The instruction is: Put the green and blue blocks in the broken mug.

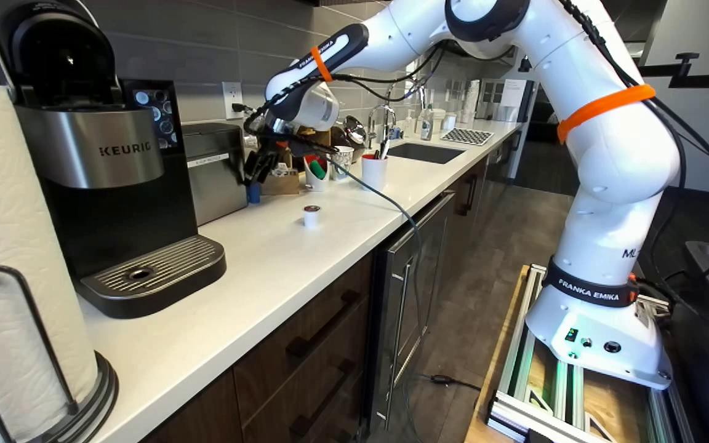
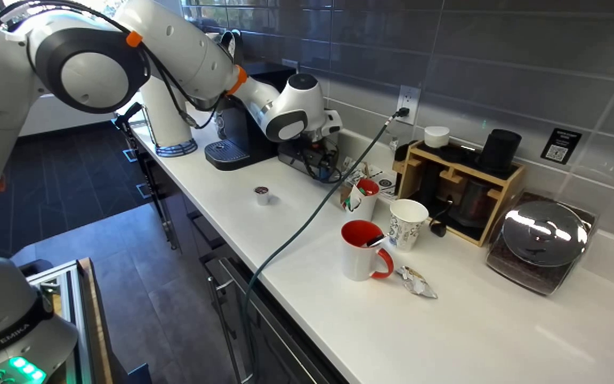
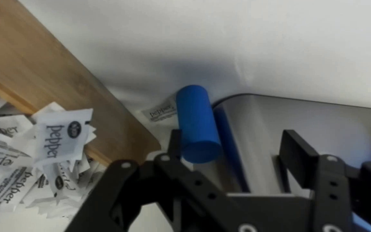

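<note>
"How does the gripper (image 3: 234, 148) stand?"

"Released. In the wrist view its fingers (image 3: 175, 143) are spread wide, and the blue block (image 3: 196, 122) shows between them, much nearer one finger than its partner. Whether that finger touches it, I can't say."

"How much room does the block have?"

"Little on two sides. It stands upright on the counter (image 1: 268, 258), with the rounded edge of a silver box (image 3: 327, 119) just beside it and, across from that, the long edge of a wooden tray (image 3: 72, 87) of pepper packets (image 3: 61, 135). A loose packet (image 3: 160, 112) lies by its foot. Away from those edges, the white counter stretches out."

"And the green block (image 1: 317, 170)?"

"In an exterior view it shows against the red inside of the broken mug (image 1: 316, 186), whose rim runs jagged."

"What stands round that mug?"

"A paper cup (image 2: 407, 229) near it, and a red-handled mug (image 2: 354, 264) closer to the counter's front edge. A coffee pod (image 2: 262, 197) stands well apart, between the silver box and that edge."

"Anything crossing the way?"

"A cable (image 2: 307, 221), running from the wall outlet (image 2: 408, 101) across the counter and down past its front edge."
</note>
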Controlling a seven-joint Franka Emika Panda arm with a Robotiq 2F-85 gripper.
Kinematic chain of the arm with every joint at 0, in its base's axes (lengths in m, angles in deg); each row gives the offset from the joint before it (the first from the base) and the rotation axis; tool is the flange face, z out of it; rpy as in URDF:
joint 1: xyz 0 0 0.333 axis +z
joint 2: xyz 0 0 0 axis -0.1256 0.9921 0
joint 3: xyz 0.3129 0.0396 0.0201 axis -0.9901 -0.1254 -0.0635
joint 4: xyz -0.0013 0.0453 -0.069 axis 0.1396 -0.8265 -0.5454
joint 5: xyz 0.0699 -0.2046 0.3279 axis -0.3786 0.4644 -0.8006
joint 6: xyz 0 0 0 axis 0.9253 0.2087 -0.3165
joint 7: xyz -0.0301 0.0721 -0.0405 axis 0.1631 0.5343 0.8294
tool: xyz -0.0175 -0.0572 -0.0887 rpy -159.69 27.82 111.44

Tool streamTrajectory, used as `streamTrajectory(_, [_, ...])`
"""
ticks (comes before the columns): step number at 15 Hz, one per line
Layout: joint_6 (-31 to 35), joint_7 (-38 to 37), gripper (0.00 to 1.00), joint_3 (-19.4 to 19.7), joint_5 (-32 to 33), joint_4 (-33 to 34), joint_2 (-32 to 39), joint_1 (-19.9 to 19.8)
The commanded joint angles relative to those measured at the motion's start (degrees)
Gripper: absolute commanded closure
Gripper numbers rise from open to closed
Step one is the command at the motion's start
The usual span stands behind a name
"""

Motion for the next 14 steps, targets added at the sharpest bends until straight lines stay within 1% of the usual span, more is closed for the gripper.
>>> streamTrajectory(1, [2.05, -1.06, 0.21, 1.43, 2.14, 1.61, 1.75, 1.47])
streamTrajectory(2, [2.16, -1.1, 0.22, 1.7, 2.5, 1.78, 1.87, 1.54])
streamTrajectory(3, [2.25, -1.0, 0.26, 1.79, 2.75, 1.91, 2.0, 1.55])
streamTrajectory(4, [2.46, -1.11, 0.34, 2.01, 3.11, 1.93, 2.11, 1.66])
streamTrajectory(5, [2.66, -1.15, 0.5, 2.1, 3.3, 1.92, 2.17, 1.67])
streamTrajectory(6, [2.79, -1.31, 0.52, 2.27, 3.55, 1.97, 2.29, 1.72])
streamTrajectory(7, [2.86, -1.5, 0.59, 2.5, 3.84, 1.99, 2.39, 1.83])
streamTrajectory(9, [3.42, -1.72, 0.77, 2.71, 4.26, 2.05, 2.66, 1.82])
streamTrajectory(10, [4.02, -1.9, 0.83, 2.88, 4.63, 2.09, 2.93, 1.92])
streamTrajectory(11, [4.36, -2.11, 0.92, 2.97, 4.93, 2.24, 3.11, 1.99])
streamTrajectory(13, [4.09, -2.48, 0.92, 3.26, 5.69, 2.07, 2.6, 2.05])
streamTrajectory(14, [3.6, -3.27, 0.92, 4.0, 6.43, 1.5, 1.68, 2.4])
